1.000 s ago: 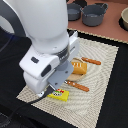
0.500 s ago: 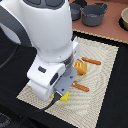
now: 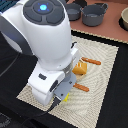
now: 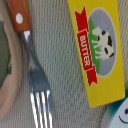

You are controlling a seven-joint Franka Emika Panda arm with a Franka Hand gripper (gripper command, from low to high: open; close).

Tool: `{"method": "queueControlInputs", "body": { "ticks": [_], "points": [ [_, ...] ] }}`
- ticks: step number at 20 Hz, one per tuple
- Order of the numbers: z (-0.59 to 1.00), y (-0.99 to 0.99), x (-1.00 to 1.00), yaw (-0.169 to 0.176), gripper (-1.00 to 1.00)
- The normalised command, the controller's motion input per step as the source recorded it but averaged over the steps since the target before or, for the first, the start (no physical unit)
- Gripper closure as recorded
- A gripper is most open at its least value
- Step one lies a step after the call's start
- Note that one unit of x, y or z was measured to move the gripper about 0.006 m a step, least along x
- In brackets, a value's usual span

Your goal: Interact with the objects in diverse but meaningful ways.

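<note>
A yellow butter packet (image 4: 97,50) with a red ribbon and a cow picture lies flat on the woven mat, directly below the wrist camera. A corner of it shows in the exterior view (image 3: 64,99) under my hand. A pale blue-and-white carton (image 4: 118,115) sits beside it. The orange bread loaf (image 3: 79,69) lies mid-mat next to the arm. My gripper (image 3: 61,95) hangs low over the packet. Its fingers are hidden by the arm and do not show in the wrist view.
A fork with an orange handle (image 4: 31,75) lies beside the packet, next to a tan rounded rim (image 4: 12,85). Two orange-handled utensils (image 3: 91,61) (image 3: 81,88) lie on the beige mat (image 3: 102,85). Grey pots (image 3: 95,14) and a tan plate (image 3: 124,18) stand at the back.
The arm has leaned further over the mat and the hand has come down toward the mat's near edge, over the yellow packet. The toys have not moved.
</note>
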Motion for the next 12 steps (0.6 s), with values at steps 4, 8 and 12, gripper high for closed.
{"method": "queueControlInputs", "body": {
  "ticks": [4, 8, 12],
  "points": [
    [-0.13, -0.24, 0.17, 0.025, -1.00],
    [0.00, -0.32, 0.14, 0.010, -1.00],
    [0.00, -0.31, 0.20, 0.001, -1.00]
  ]
}}
